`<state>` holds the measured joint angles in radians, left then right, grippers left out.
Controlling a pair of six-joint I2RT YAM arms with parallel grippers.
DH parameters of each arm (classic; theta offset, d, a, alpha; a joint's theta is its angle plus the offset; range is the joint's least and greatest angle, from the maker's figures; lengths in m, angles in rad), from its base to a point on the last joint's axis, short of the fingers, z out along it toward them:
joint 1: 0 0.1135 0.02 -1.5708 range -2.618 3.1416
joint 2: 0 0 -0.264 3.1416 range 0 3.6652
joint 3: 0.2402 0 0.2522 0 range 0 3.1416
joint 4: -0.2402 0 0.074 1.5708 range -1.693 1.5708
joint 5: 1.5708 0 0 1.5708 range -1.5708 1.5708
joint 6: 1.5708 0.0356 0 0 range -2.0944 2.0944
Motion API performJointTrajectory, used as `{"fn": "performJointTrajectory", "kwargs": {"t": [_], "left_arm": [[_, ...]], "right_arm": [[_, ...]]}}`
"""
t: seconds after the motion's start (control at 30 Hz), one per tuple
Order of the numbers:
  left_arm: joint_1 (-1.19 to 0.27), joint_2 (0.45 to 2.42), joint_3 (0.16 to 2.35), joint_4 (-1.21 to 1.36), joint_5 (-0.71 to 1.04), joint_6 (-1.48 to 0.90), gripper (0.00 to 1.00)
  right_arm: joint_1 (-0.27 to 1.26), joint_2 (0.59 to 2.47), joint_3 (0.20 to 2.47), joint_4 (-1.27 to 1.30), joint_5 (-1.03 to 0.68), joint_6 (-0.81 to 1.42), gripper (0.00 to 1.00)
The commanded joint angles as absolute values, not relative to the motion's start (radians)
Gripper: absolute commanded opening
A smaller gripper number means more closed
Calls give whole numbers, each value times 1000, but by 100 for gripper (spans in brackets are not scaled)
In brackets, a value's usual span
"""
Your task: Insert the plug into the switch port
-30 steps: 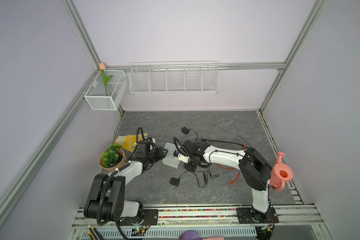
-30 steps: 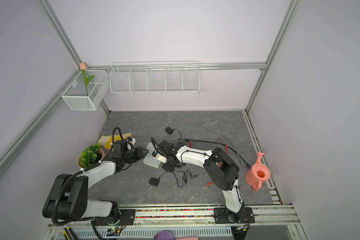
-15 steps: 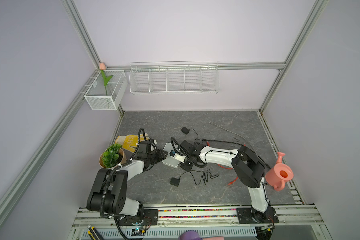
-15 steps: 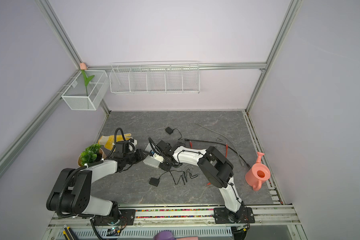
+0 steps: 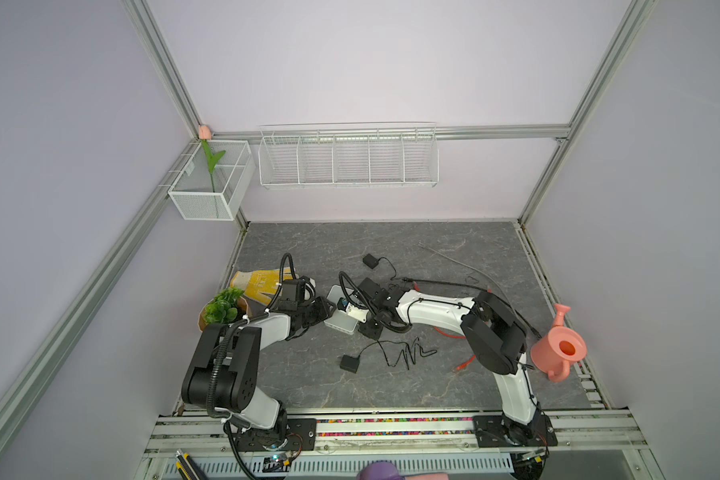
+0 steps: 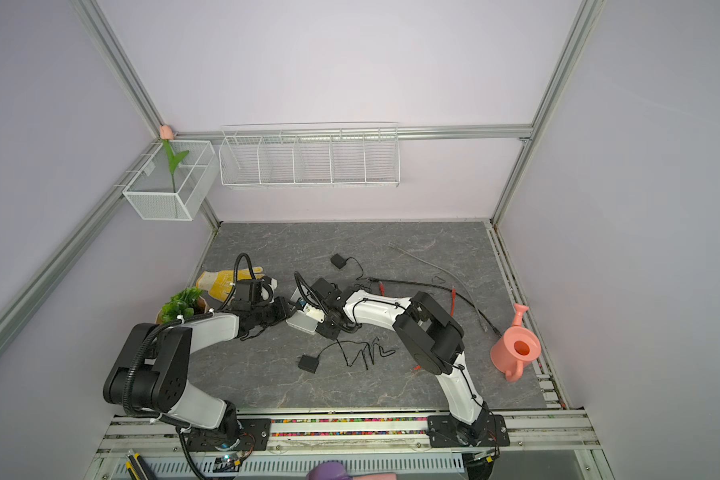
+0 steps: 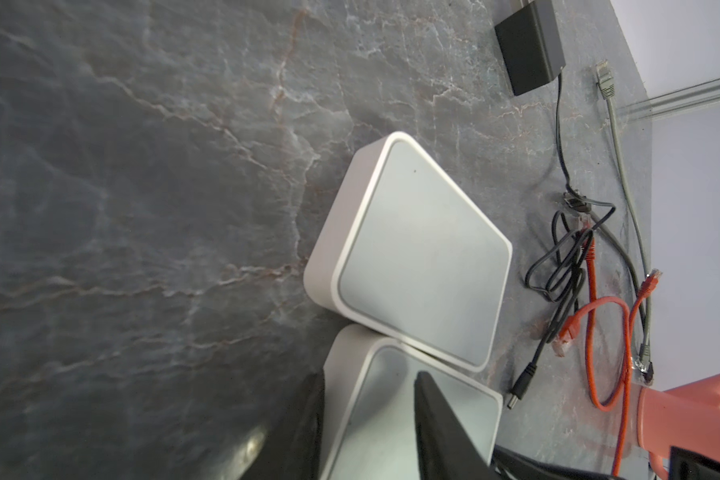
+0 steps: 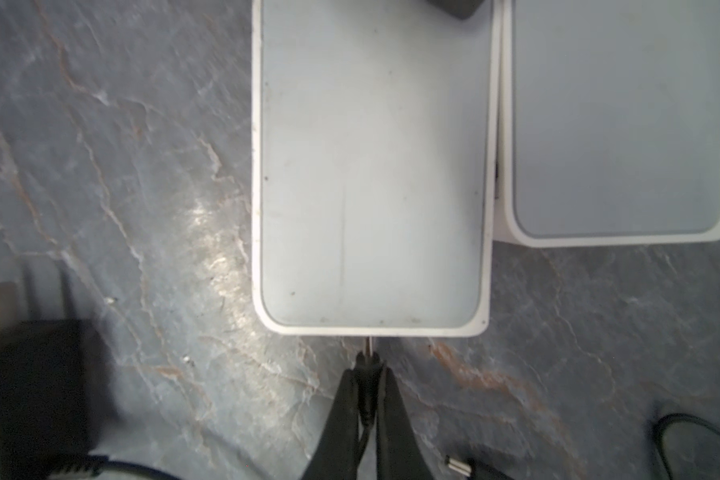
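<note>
The right hand (image 8: 368, 370) is pressed together on the plug (image 8: 368, 347). The plug's metal tip points straight out along the fingers, 12 o'clock from the hand, at the near wall of the switch (image 8: 371, 166) on the tabletop (image 8: 121, 166). It seems just to touch that wall, its long axis square to it. The left hand (image 7: 368, 386) straddles the switch's far end; whether it clamps, I cannot tell.

Smooth white plastic switch (image 8: 371, 166) with satin grey top, dark veined stone-look table (image 8: 121, 187), matt black fingers (image 8: 341, 415)
</note>
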<state>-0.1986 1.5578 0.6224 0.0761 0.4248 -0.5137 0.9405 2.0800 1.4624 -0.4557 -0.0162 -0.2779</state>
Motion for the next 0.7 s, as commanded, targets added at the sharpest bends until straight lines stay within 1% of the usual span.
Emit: {"fn": "performJointTrajectory", "kwargs": {"t": [0.0, 0.13, 0.33, 0.5, 0.67], "left_arm": [[-209, 1581, 670, 58, 424, -480, 38], [-210, 1608, 699, 43, 420, -466, 38], [-212, 1632, 733, 14, 414, -436, 38], [-214, 1650, 744, 11, 425, -428, 37], [-218, 1661, 750, 12, 426, -427, 36]], "right_arm": [[951, 2094, 1485, -471, -40, -309, 7], [956, 2080, 1468, -469, -42, -305, 7], [917, 2059, 1443, -477, -32, -286, 6], [913, 2078, 1462, -498, -13, -288, 7], [913, 2099, 1489, -513, -33, -291, 6]]}}
